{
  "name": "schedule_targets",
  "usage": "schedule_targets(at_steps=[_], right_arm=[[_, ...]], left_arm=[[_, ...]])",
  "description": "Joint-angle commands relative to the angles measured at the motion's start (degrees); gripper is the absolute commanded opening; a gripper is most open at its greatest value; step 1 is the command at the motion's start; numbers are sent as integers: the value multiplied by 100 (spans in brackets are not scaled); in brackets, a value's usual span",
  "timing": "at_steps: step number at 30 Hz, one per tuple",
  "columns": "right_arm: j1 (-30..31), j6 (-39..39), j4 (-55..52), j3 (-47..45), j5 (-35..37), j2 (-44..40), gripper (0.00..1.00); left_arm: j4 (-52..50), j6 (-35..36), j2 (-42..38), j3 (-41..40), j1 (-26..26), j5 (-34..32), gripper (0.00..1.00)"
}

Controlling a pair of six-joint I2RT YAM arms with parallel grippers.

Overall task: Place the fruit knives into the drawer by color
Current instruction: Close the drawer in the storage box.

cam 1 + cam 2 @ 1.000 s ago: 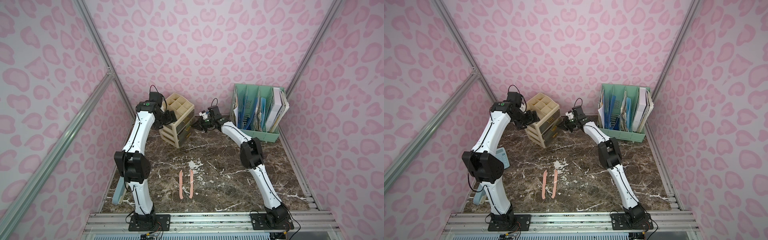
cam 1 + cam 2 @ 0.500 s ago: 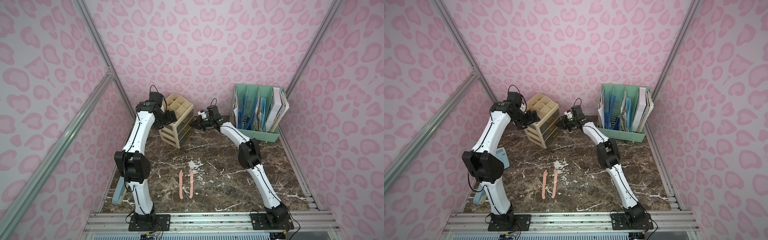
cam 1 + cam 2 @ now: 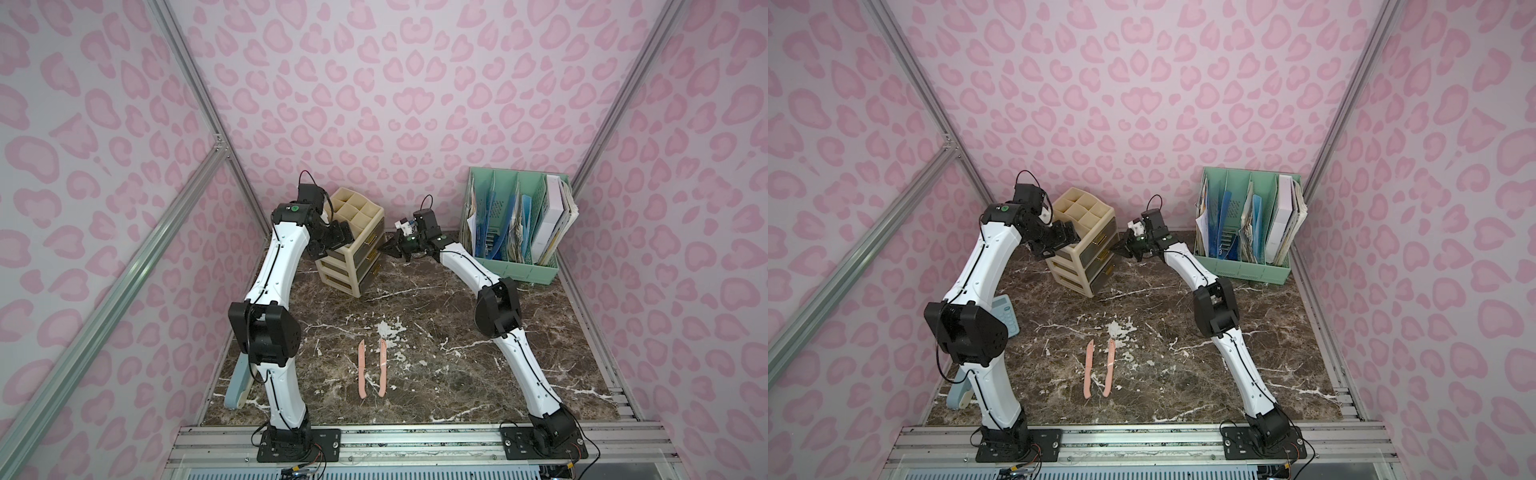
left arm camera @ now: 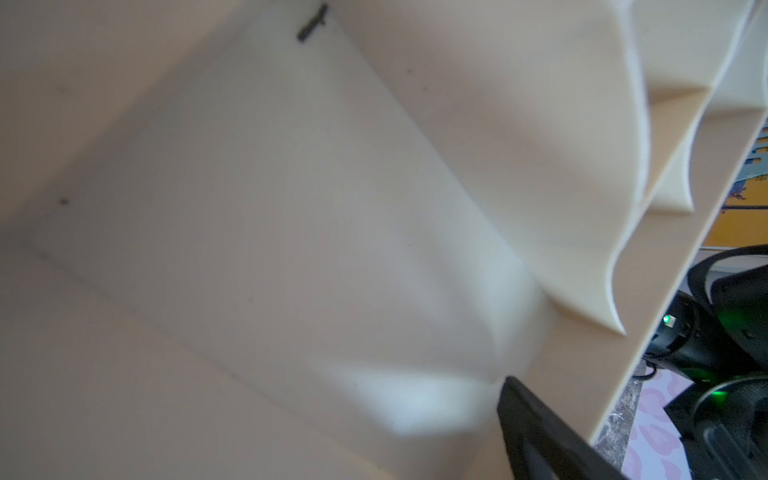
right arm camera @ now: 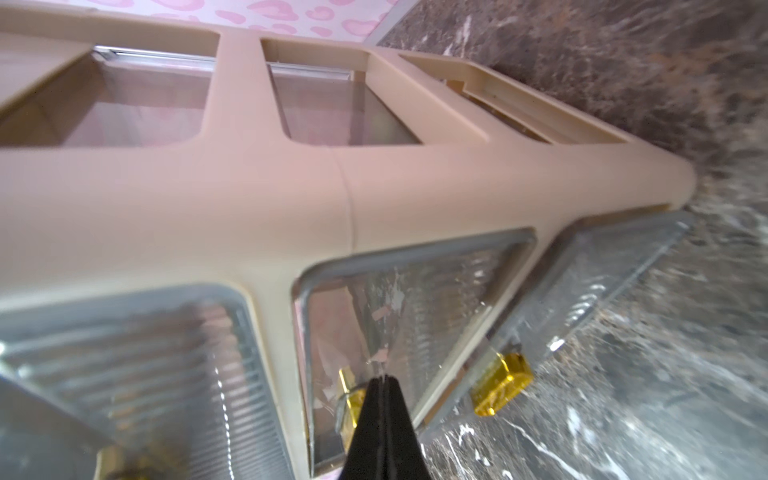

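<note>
At the front middle of the marble tabletop (image 3: pixel 436 374), two salmon pink fruit knives (image 3: pixel 362 370) lie flat, side by side and just apart, tips pointing to the back. No green or teal knife shows in any view. Those four are judged already stowed, but the ribbed, clouded drawer fronts hide their contents, so this is unconfirmed. On that reading the task is about two thirds done, and the pink pair remains.

At the back stands the beige three-drawer organiser (image 3: pixel 336 270), turned at an angle.
- The left gripper (image 3: pixel 332 243) has its jaws spread wide and is set against the organiser's upper side. Whether it presses on the wall cannot be told.
- The right gripper (image 5: pixel 382 382) has its fingers closed together with nothing between them. Its tips are at the front of the middle drawer (image 5: pixel 399 316), just beside its gold handle (image 5: pixel 351 399).

The step in hand is judged to be pushing that drawer home.

Other items are a green file rack (image 3: pixel 515 270) holding papers at the back right, a blue calculator (image 3: pixel 1005 316) by the left arm, and a pale blue object (image 3: pixel 237 386) at the left edge, unidentified.

Nothing lies between the knives and the organiser. Two obstacles are judged to remain: both arms are well apart from the knives, and a drawer must be opened before the pink pair can go in. Thin blades lying flat on hard stone may also resist a clean pinch.
</note>
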Motion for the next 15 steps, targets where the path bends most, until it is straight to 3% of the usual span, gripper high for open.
schedule_targets(at_steps=[1,4,9,15], right_arm=[[-11,-314,-38,-544,132,-387,0],[-29,-207,515,-1518,175,-850,5],[-31,-31,1181,-2601,193,-1315,27],[-11,344,1930,-3076,82,-1398,44]], left_arm=[[-60,39,8,-31,22,64,93],[-61,27,1,-53,42,80,93],[-53,-17,1,-95,77,152,92],[-18,-69,18,-124,113,239,91]])
